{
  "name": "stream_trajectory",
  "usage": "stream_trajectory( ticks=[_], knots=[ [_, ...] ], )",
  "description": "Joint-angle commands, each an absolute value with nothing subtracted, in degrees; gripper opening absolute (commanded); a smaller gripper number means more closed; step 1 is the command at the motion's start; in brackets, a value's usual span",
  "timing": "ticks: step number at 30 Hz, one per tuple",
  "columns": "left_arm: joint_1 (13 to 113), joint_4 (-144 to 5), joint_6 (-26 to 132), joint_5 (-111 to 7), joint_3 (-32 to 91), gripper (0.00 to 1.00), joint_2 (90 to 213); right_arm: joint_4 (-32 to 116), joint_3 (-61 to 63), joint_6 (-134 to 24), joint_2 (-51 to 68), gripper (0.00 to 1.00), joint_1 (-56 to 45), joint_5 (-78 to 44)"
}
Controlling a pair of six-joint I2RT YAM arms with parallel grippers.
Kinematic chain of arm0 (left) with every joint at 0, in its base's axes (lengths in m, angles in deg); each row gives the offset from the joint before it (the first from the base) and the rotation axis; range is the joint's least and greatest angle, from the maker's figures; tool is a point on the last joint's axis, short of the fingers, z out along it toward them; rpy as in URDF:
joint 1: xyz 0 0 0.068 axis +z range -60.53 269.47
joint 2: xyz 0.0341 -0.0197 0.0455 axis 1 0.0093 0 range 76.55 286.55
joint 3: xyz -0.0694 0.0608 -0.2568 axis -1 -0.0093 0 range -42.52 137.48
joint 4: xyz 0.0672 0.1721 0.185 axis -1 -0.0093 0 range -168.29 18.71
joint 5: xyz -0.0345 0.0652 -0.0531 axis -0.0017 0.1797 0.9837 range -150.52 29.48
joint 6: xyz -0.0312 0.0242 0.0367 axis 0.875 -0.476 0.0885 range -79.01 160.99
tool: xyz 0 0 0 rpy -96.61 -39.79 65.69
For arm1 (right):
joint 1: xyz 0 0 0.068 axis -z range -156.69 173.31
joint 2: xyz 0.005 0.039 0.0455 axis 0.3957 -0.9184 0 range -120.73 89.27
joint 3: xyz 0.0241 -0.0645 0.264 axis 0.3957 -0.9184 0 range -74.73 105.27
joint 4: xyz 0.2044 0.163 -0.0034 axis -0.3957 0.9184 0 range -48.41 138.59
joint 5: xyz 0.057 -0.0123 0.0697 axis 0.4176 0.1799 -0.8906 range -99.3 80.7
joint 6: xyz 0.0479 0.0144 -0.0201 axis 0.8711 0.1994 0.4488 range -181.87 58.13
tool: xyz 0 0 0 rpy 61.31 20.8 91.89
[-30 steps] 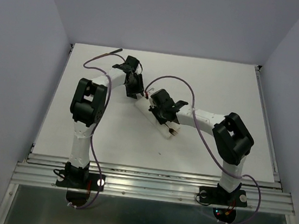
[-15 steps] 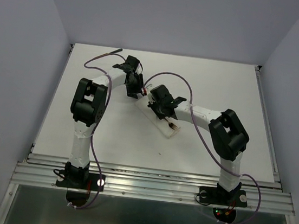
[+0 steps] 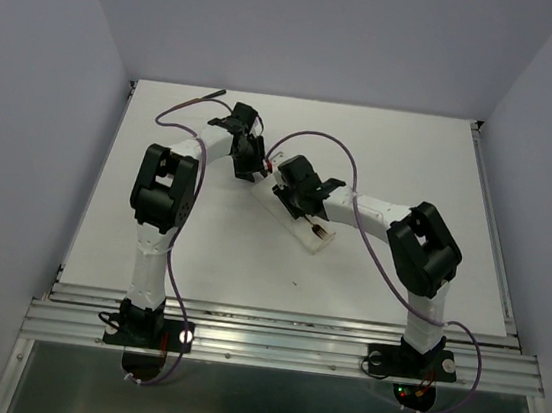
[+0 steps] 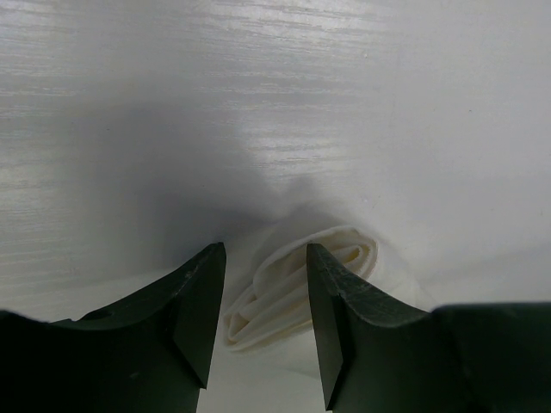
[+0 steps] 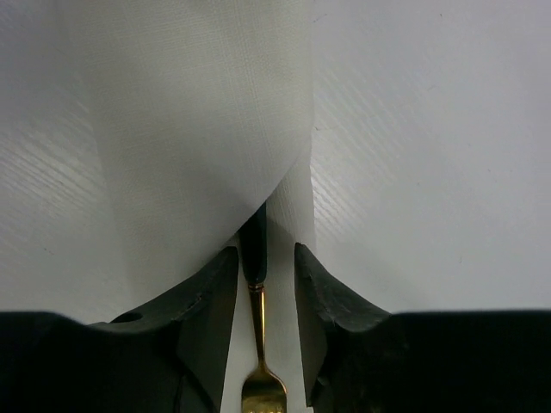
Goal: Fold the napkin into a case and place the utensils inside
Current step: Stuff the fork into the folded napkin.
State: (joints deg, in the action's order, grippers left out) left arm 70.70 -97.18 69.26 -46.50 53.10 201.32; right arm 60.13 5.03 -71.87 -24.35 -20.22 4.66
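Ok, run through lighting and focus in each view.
Top external: even, soft light, sharp. Left wrist: a dark shadow pools on the table above the folded white cloth napkin; black fingers lose detail. Right wrist: gold-tined, dark-handled fork slightly soft at the bottom edge.

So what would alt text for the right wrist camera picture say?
A slim fork with a dark handle and gold tines lies between the right gripper's two black fingers, handle end tucked under the edge of a folded white cloth napkin. The white table shows on the right.
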Motion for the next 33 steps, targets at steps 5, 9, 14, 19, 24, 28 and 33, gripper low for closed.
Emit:
stream_trajectory(
  ticks=[5,9,14,19,24,28,33],
  knots=[
    [70.13,-98.19,67.7,-45.75,53.28,0.54,202.05,57.23,1.38,-70.05,-17.25,0.43,-19.94,6.35],
    [69.96,-98.1,67.62,-45.58,53.37,0.54,202.14,57.23,-0.11,-69.78,-16.73,0.43,-19.41,5.38],
    [69.87,-98.19,67.44,-45.49,53.37,0.54,202.14,57.32,-2.04,-68.91,-16.73,0.43,-19.41,3.97],
    [69.87,-98.27,67.35,-45.22,53.99,0.54,202.49,57.23,-3.28,-68.46,-17.16,0.4,-19.41,3.27],
    [69.69,-98.27,67.27,-45.13,53.99,0.54,202.49,57.23,-3.72,-68.2,-17.87,0.3,-19.41,3.45],
    [69.69,-98.36,67.18,-45.14,53.9,0.54,202.58,57.23,-3.63,-68.46,-17.25,0.17,-19.41,4.32],
    [69.52,-98.27,67.18,-44.87,54.16,0.54,202.93,57.32,-3.1,-69.08,-16.73,0.15,-19.41,4.76]
  ],
)
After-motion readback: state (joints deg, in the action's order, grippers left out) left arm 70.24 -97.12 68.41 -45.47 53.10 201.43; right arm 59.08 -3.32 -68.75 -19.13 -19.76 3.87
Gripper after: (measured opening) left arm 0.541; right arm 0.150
